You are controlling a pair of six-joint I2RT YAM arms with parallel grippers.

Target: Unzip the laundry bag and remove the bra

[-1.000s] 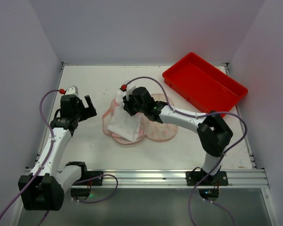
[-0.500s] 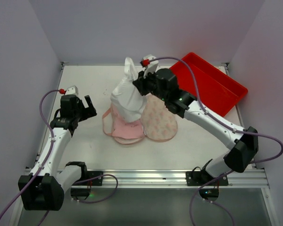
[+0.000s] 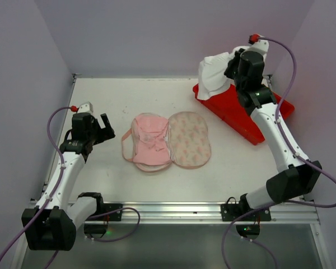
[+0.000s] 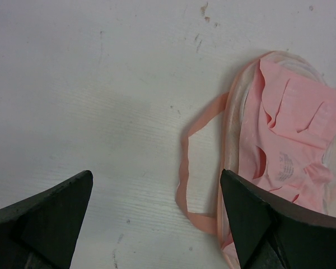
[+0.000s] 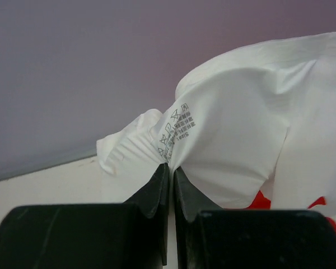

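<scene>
The laundry bag [image 3: 189, 140] lies open and flat at the table's middle, its cream printed half on the right. Its left half [image 3: 150, 143] holds pink fabric, also seen in the left wrist view [image 4: 291, 134], with a pink strap loop [image 4: 182, 168] beside it. My right gripper [image 3: 231, 66] is raised at the far right, shut on the white bra [image 3: 214, 75], which hangs over the red tray's far end. In the right wrist view the jaws [image 5: 171, 168] pinch the bra [image 5: 241, 145] by its care label. My left gripper [image 3: 103, 128] is open and empty, left of the bag [image 4: 157, 175].
The red plastic tray [image 3: 252, 120] stands at the back right, under the hanging bra. Grey walls close in the table on three sides. The strap loop [image 3: 125, 147] lies on the table between my left gripper and the bag.
My right gripper lifted the white bra out of the open bag and carried it up and right to above the red tray. The left arm has not moved.
</scene>
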